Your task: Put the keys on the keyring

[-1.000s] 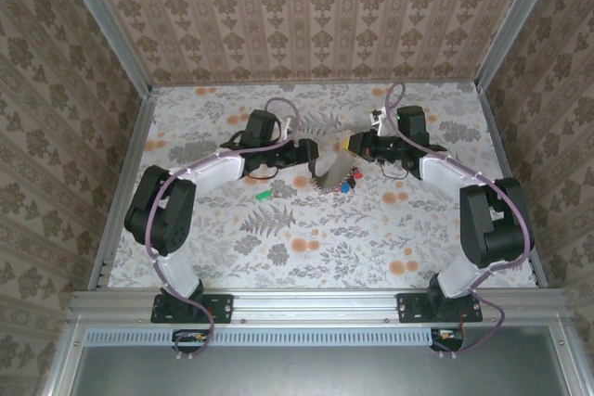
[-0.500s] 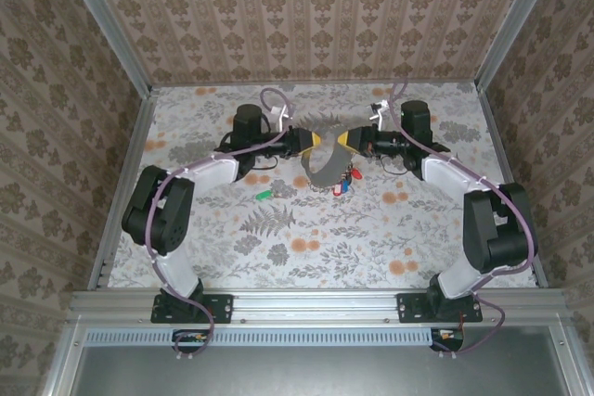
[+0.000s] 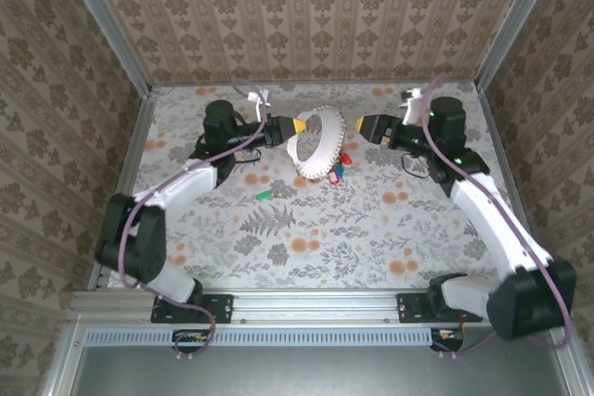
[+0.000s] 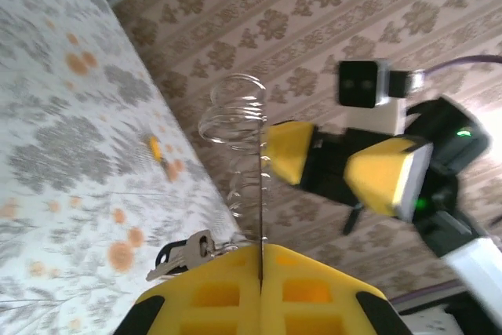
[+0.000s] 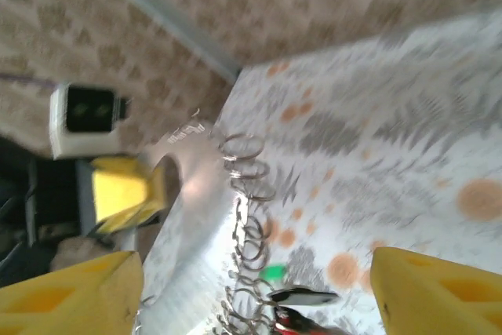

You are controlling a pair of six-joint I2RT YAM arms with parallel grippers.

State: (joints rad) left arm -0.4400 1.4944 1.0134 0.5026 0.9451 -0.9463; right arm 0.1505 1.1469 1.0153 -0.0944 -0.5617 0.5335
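The keyring (image 3: 316, 144) looks like a flat silvery arc with several wire rings (image 4: 235, 107) along its edge. It hangs above the back of the table, with my left gripper (image 3: 299, 125) shut on one end. In the left wrist view the plate runs edge-on out of the closed jaws of the left gripper (image 4: 260, 253). A red key (image 3: 332, 172) and a blue key (image 3: 342, 160) dangle from the rings, beside a black-headed key (image 4: 184, 255). A green key (image 3: 264, 195) lies loose on the table. My right gripper (image 3: 360, 125) stands open, just right of the keyring and holding nothing.
The floral table (image 3: 371, 220) is boxed in by patterned walls with metal corner posts (image 3: 506, 20). A small yellow piece (image 4: 155, 148) lies on the table toward the right side. Both arms reach toward the table's far side.
My left gripper has lifted the keyring off the table toward the back. The right gripper has let go of it and pulled away to the right.
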